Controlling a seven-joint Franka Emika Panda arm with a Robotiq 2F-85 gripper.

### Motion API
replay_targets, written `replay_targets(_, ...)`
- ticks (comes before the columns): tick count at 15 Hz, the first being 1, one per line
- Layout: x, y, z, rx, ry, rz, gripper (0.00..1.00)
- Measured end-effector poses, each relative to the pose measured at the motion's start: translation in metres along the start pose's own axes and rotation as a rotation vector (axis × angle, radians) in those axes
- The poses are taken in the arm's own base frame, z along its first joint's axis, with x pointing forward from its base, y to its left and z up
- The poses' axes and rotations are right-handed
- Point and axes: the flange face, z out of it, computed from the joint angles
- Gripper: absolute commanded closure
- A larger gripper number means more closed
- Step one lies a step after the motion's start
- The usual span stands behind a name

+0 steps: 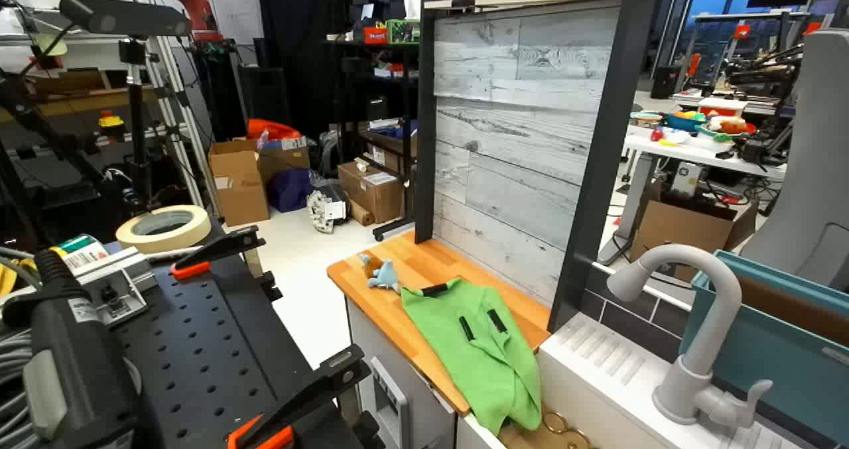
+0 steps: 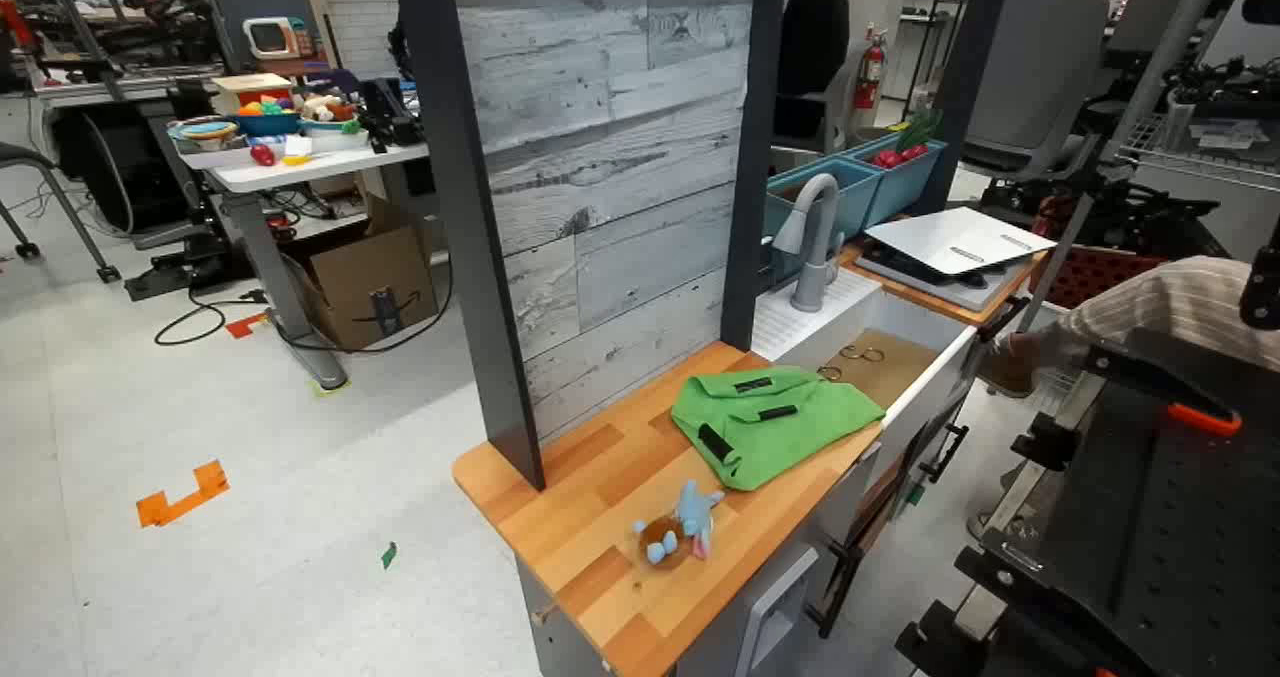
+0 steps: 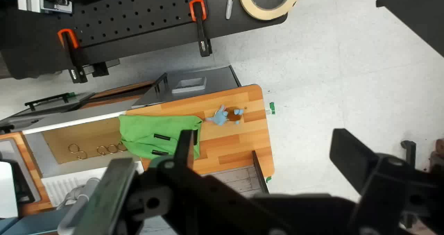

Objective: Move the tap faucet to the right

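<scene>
Claw (image 3: 265, 146) spread wide, nothing held: worktop (image 3: 236, 134) and floor (image 3: 301, 148) show between the fingers (image 3: 348, 158). Tap (image 1: 713, 333) is at the right, upright on the white ledge (image 1: 610, 373) at the far side of the sink (image 2: 930, 379), nozzle (image 1: 627, 283) pointing left in both exterior views, so I judge the turn not done. I'm well apart from it.

Risks: tight gap first. To push right I likely need a finger left of the tap, and the black post (image 1: 604, 150) stands near there; come in this wide and I may knock it or jam. Teal bin (image 1: 789, 349) sits just beyond the tap, so overshooting far could hit it. Too low, and I may catch the side lever (image 1: 729, 406) and turn that instead. Tap looks round and smooth, so an off-centre push might slide off. Can't tell how firmly it's fixed; a hard shove could tip it. Green cloth (image 1: 477, 363) lies over the sink's left edge; a low path from the left could drag it in. Too much swing right and I might run on into the white board (image 2: 960, 239).
</scene>
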Motion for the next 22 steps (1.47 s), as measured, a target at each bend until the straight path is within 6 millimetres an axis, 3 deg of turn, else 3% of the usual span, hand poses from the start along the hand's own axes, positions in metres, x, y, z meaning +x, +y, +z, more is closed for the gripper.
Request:
replay_targets(10,0.001,0.000,-0.001,0.000,0.003,0.000,0.00)
replay_targets(13,0.010,0.009,0.003,-0.007,0.032,0.022,0.00)
replay_targets(17,0.045,0.040,0.020,0.012,0.062,0.110,0.00)
replay_targets(22,0.106,0.110,0.070,0.059,0.049,0.289,0.00)
